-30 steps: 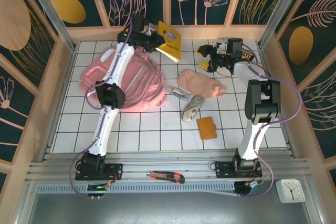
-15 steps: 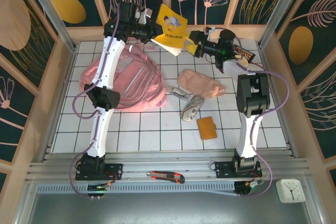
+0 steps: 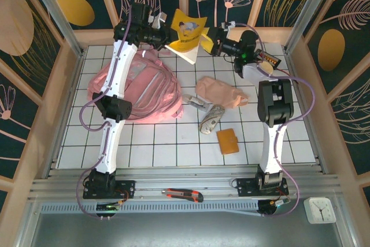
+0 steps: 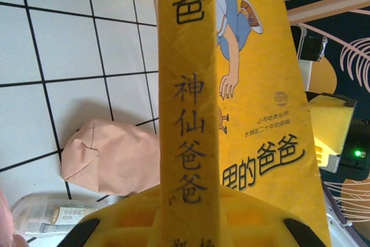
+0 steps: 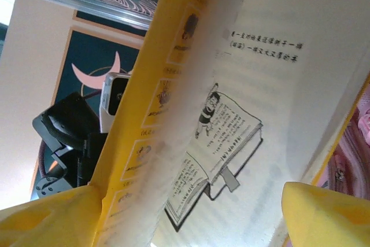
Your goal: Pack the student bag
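The student bag [image 3: 139,88], a large pink backpack, lies on the left of the tiled table; a strip of it shows at the edge of the right wrist view [image 5: 361,143]. My left gripper [image 3: 167,37] is raised at the back, shut on the spine of a yellow book [image 3: 188,34]. The spine [image 4: 191,85] runs up between the yellow fingers of the left gripper [image 4: 188,221]. My right gripper [image 3: 213,39] is at the book's right edge, open. Its yellow fingers [image 5: 329,212] stand wide apart around the book's open pages [image 5: 243,85].
A pale pink pouch [image 3: 222,93] [image 4: 110,157] lies mid-table, with a clear case [image 3: 196,103], a grey oblong item [image 3: 211,118] and an orange wallet [image 3: 227,140] nearer the front. A utility knife [image 3: 182,195] and a small clock [image 3: 319,209] rest beyond the front rail.
The left gripper has lifted the yellow book off the table at the back. The right gripper has swung left and up from the table to the book's edge.
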Tool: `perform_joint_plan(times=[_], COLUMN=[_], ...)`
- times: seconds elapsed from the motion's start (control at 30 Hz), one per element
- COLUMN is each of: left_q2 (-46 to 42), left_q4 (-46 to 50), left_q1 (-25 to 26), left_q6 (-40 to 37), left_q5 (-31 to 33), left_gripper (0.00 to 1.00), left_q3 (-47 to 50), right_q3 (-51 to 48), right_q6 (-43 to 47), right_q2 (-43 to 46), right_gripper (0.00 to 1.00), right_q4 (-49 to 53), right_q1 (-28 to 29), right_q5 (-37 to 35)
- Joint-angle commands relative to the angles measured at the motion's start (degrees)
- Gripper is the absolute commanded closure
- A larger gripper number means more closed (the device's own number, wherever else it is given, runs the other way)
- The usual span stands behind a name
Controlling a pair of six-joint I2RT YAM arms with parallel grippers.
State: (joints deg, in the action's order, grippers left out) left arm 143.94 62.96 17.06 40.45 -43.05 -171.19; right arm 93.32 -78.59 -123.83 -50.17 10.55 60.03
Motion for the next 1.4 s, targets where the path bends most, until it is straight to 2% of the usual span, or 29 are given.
perform_joint_plan(times=[0.0,0.03,0.07,0.1,0.17,0.2,0.27,0.47,0.53,0.73,0.9,1.07,1.17,1.27,1.33,1.37], left_q2=[-3.32,-3.31,-3.4,-3.4,-3.49,-3.49,-3.52,-3.32,-3.23,-3.23,-3.4,-3.59,-3.75,-3.71,-3.49,-3.44], left_q4=[1.13,0.91,0.49,-0.03,-0.74,-1.13,-1.17,-0.79,-1.79,-3.7,-5.04,-3.72,-2.55,-0.42,0.92,1.51], left_q1=[0.51,0.46,0.43,0.44,0.43,0.46,0.49,0.44,0.44,0.53,0.54,0.62,0.56,0.52,0.54,0.53], left_q6=[-2.07,-1.91,-1.65,-1.32,-0.83,-0.56,-0.38,-0.68,-0.06,1.17,2.33,1.38,0.63,-0.26,-0.91,-1.23], left_q5=[-2.21,-1.91,-1.51,-1.57,-1.71,-2.1,-1.84,-1.44,-2.1,-3.7,-4.74,-4.91,-3.74,-1.94,-1.18,-0.59], left_gripper=[1.0,1.0,1.0,1.0,1.0,1.0,1.0,1.0,1.0,1.0,1.0,1.0,1.0,1.0,1.0,1.0], left_q3=[-1.22,-1.17,-1.17,-1.16,-1.17,-1.23,-1.17,-1.16,-1.2,-1.21,-1.17,-1.22,-1.17,-1.17,-1.19,-1.18], right_q3=[0.27,0.33,0.35,1.47,7.54,9.98,10.99,0.64,-0.15,3.24,6.66,10.98,9.42,3.63,1.52,0.91], right_q6=[-2.58,-0.33,4.79,12.71,29.15,33.46,35.84,30.4,27.99,18.93,9.89,4.88,3.11,0.6,-0.62,-0.94], right_q2=[0.55,1.06,2.17,3.2,4.08,3.72,3.86,10.96,10.47,4.66,-1.02,-4.14,-3.43,-0.68,0.61,1.03], right_gripper=[0.16,0.13,0.12,0.12,0.12,0.12,0.12,0.12,0.12,0.11,0.11,0.15,0.24,0.3,0.41,0.51], right_q4=[-5.07,-0.43,8.31,20.47,47.76,54.65,62.62,49.46,45.3,30.53,19.01,11.29,7.53,1.49,-1.12,-1.68], right_q1=[0.15,0.09,0.06,0.04,0.33,0.51,0.39,-0.43,-0.33,1.72,2.57,3.89,3.87,2.96,2.4,2.34], right_q5=[-0.48,-0.59,-1.43,-3.14,-11.12,-13.5,-18.41,-17.63,-14.06,-3.56,-1.78,-0.44,-0.91,-3.1,-3.27,-3.25])
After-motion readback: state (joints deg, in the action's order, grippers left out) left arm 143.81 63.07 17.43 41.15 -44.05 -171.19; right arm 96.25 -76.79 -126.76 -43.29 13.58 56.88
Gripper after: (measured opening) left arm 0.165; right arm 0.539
